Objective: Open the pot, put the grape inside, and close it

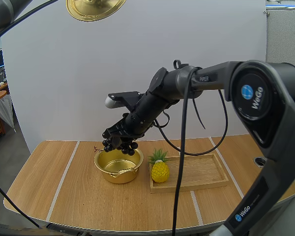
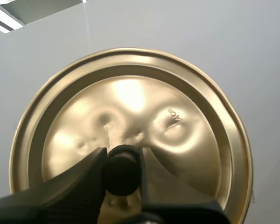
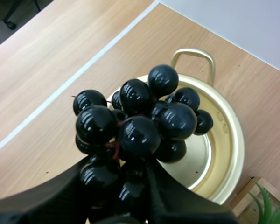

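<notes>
Pinching the knob (image 2: 122, 176), left gripper (image 2: 121, 156) holds the lid (image 2: 130, 100) stamped "14cm".

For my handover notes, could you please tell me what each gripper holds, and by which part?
Left gripper: jaws pinch the lid by its knob. Right gripper: jaws clamp the grape bunch by berries at one end, above the pot.

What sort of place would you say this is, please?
Probably a robot lab's test bench, not a kitchen: a wooden table marked with white lines, a plain white screen behind it, and staged props: pot, grapes, pineapple on a tray.
</notes>
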Motion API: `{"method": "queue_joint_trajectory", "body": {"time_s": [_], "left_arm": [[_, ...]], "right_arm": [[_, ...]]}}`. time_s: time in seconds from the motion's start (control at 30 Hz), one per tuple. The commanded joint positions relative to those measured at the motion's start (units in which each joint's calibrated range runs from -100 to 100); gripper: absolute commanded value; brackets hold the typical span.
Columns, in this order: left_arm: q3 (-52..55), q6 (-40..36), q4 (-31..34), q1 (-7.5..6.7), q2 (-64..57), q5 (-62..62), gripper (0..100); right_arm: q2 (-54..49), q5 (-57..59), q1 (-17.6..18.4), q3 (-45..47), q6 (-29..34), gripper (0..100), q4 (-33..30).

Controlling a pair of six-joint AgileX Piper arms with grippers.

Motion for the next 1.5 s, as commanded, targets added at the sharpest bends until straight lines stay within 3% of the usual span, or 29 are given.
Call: {"method": "queue_joint_trajectory", "body": {"time_s": [0.0,0.7,1.1,1.47], "left_arm": [[-0.4,-0.6,0.1,-0.06,-0.4,-3.3,0],[-0.4,-0.6,0.1,-0.06,-0.4,-3.3,0],[-0.4,-0.6,0.1,-0.06,-0.4,-3.3,0],[-0.4,-0.6,0.1,-0.06,-0.4,-3.3,0]], "right_arm": [[2.5,-4.6,0.1,-0.5,-0.7,0,0.0],[13.1,-9.5,1.7,-4.5,-0.7,0,0.0],[17.8,-12.7,3.1,-4.3,0.7,0,-5.2],[18.5,-12.3,3.1,-4.4,0.7,0,-5.6]]}}
